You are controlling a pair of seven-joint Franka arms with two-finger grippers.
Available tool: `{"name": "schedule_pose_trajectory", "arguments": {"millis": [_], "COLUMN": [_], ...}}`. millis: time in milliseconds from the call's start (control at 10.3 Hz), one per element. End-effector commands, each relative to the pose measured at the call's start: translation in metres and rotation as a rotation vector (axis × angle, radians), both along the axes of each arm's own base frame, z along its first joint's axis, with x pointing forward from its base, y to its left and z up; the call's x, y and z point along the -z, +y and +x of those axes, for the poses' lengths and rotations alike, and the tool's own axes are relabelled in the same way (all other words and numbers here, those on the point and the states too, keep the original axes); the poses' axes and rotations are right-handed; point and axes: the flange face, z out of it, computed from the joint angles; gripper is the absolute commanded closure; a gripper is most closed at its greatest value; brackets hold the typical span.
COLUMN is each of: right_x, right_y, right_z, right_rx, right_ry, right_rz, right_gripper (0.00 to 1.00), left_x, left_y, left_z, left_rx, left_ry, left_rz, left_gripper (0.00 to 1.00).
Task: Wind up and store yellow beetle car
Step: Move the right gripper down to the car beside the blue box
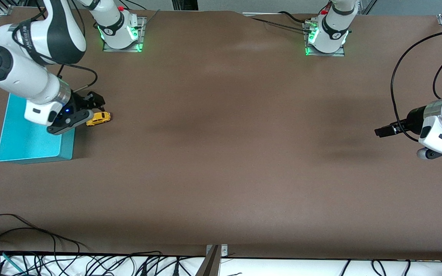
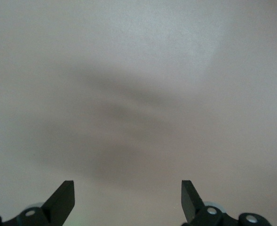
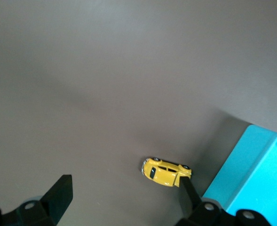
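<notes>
The yellow beetle car [image 1: 98, 118] [image 3: 165, 172] stands on the brown table, close beside the teal bin [image 1: 29, 147] [image 3: 251, 162], on the bin's side toward the left arm's end. My right gripper [image 1: 95, 107] [image 3: 125, 184] hangs high over the table by the car and is open. One of its fingertips [image 3: 187, 189] is well above the car, and the car lies outside the gap between the fingers. My left gripper [image 1: 399, 141] [image 2: 128, 189] waits open above bare table at the left arm's end, with nothing between its fingers.
The teal bin sits at the right arm's end of the table, partly under the right arm's wrist. Cables [image 1: 33, 245] lie along the table edge nearest the front camera. The two arm bases [image 1: 121, 30] [image 1: 326, 34] stand along the edge farthest from it.
</notes>
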Motion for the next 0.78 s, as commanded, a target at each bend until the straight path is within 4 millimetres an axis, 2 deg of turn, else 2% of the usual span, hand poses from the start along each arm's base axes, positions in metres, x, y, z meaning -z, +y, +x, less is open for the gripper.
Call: {"name": "schedule_pose_trajectory", "arguments": {"millis": [0, 195, 390, 682], "right_x": [0.016, 0.038, 0.067, 0.112], "right_y": [-0.041, -0.073, -0.09, -0.092], "right_z": [-0.027, -0.036, -0.039, -0.041], "right_rx": [-0.219, -0.424, -0.596, -0.827], "right_ry": [0.01, 0.041, 0.033, -0.021], "right_rz": [0.061, 0.111, 0.137, 0.136], "right_gripper": [0.0, 0.0, 0.0, 0.0], "left_x": [-0.008, -0.008, -0.008, -0.008], "left_y": [0.0, 0.0, 0.0, 0.0], "left_z": [-0.005, -0.006, -0.006, -0.006], "left_rx": [0.012, 0.014, 0.013, 0.013], "left_ry": [0.001, 0.007, 0.008, 0.008], "left_rz": [-0.026, -0.027, -0.026, -0.026], "left_gripper": [0.0, 0.0, 0.0, 0.0]}}
